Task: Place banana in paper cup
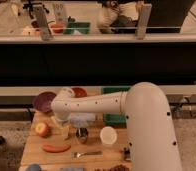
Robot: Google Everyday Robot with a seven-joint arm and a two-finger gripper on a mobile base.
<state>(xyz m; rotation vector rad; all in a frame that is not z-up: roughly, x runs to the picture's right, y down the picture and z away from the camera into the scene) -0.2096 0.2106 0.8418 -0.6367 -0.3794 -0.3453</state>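
Observation:
The banana point(62, 128), small and pale yellow, lies on the wooden table at the left, just right of the apple. My gripper point(61, 121) hangs from the white wrist directly over the banana, and the wrist hides much of it. The paper cup point(109, 136), short, white and wide-mouthed, stands upright on the table about a cup's width to the right, past the metal cup. Nothing shows inside it.
A round orange-yellow apple point(42, 130), an orange-red stick point(56, 148), a small metal cup point(82, 133) and a spoon point(87, 154) lie around the gripper. A purple bowl point(43, 101), a red bowl point(80, 92) and a green tray point(112, 119) sit behind. My white arm point(146, 120) covers the table's right.

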